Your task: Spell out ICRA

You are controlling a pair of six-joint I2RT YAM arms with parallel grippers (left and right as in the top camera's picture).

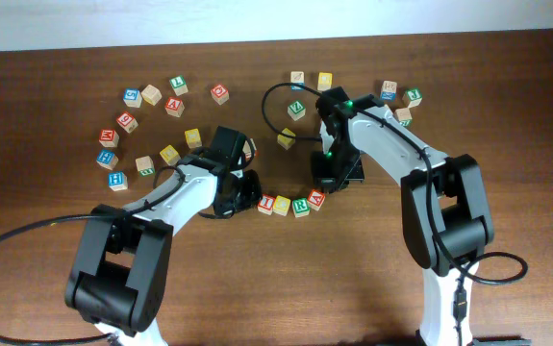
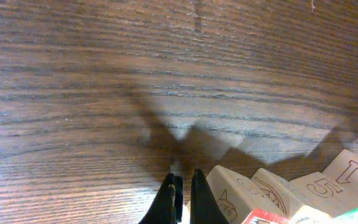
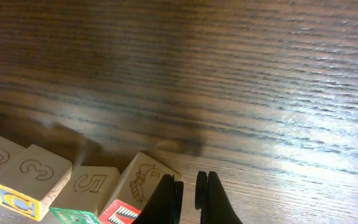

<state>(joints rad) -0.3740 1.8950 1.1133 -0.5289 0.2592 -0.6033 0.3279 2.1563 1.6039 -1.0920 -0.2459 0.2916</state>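
A short row of letter blocks lies at the table's middle: a red-edged one (image 1: 266,204), a yellow one (image 1: 282,204), a green one (image 1: 300,206) and a red one (image 1: 315,200). Their letters are I, C, R and A. My left gripper (image 1: 244,188) is at the row's left end, on the table. In the left wrist view its fingers (image 2: 185,185) are nearly together and empty, with a cat-drawing block (image 2: 228,194) just to their right. My right gripper (image 1: 339,175) is at the row's right end. Its fingers (image 3: 189,186) are nearly together and empty beside a shoe-drawing block (image 3: 142,180).
Loose blocks are scattered at the back left, such as a blue one (image 1: 116,180) and a yellow one (image 1: 169,154). More lie at the back right, such as a green one (image 1: 296,109) and one by the right arm (image 1: 389,89). A black cable (image 1: 268,96) loops near the middle back.
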